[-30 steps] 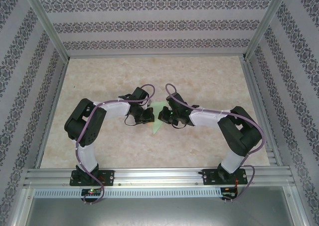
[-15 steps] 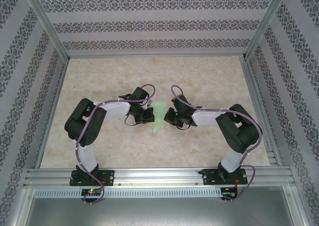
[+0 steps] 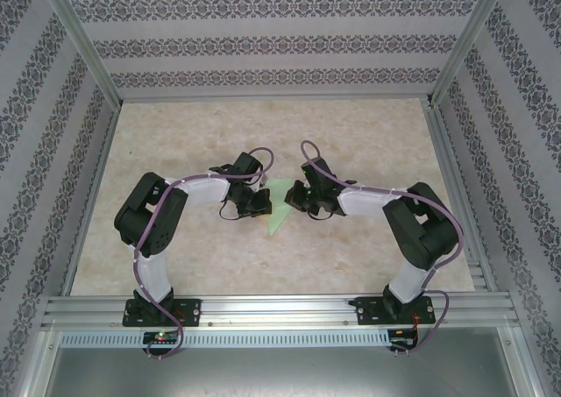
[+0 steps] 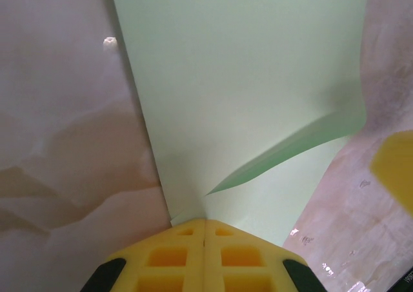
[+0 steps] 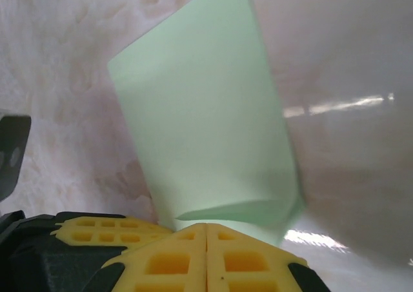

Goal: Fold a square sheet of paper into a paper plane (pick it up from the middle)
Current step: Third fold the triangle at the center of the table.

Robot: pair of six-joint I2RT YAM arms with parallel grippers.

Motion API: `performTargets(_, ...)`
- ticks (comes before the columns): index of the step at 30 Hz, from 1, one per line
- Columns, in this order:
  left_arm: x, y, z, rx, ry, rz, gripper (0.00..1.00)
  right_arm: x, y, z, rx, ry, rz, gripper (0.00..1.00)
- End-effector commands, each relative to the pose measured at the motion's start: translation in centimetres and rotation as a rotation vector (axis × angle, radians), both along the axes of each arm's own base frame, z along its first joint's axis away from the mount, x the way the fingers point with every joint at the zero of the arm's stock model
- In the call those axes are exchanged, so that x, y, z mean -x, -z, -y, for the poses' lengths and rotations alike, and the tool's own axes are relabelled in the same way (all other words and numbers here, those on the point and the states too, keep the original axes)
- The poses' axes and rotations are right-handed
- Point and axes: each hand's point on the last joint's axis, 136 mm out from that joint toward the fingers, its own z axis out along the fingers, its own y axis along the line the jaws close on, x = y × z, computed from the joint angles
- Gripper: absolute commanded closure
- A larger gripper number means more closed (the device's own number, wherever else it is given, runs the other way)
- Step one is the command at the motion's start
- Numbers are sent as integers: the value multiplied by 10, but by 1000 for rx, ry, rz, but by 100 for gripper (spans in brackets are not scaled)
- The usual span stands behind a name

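Left gripper (image 4: 205,223) pinches the square sheet of paper (image 4: 245,79), right gripper is shut and empty; wedge folded, plane not yet finished.

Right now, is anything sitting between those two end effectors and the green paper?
Nothing visible does. The left end effector is closed directly on an edge of the green paper, and the right end effector is closed on nothing.

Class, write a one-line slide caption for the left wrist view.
Left gripper, fingers closed, pinches the pale green sheet of paper at its edge, one flap curling up above the marbled table.
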Motion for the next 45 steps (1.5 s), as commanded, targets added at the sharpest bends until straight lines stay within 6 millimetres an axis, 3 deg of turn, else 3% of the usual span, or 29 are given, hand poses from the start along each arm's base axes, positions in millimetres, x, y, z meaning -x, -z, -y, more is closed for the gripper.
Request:
performTargets(1,8,31,-22,-149,-2,-29,100,-3,8,-8,-3,-30,-15,93)
performTargets(9,12,35,-26,-161,-16,-42,100,-12,36,37,-3,158,-31,94)
performTargets(13,13,36,-27,-161,-15,-43,100,-15,28,51,-26,205,-5,94)
performTargets(18,10,32,-24,-150,-12,-35,100,-18,-13,42,-55,150,99,94)
performTargets(21,7,29,-21,-140,-7,-27,100,-8,-20,28,-45,89,101,93)
performTargets(25,5,26,-18,-129,-1,-20,100,10,-5,4,-51,18,47,94)
performTargets(30,1,17,-11,-103,15,-6,100,16,13,-14,-65,-15,-5,94)
performTargets(37,-9,-20,2,-6,1,64,99,20,34,-6,-23,15,-56,95)
performTargets(45,10,-57,17,202,-52,85,88,21,39,1,-5,60,-74,95)
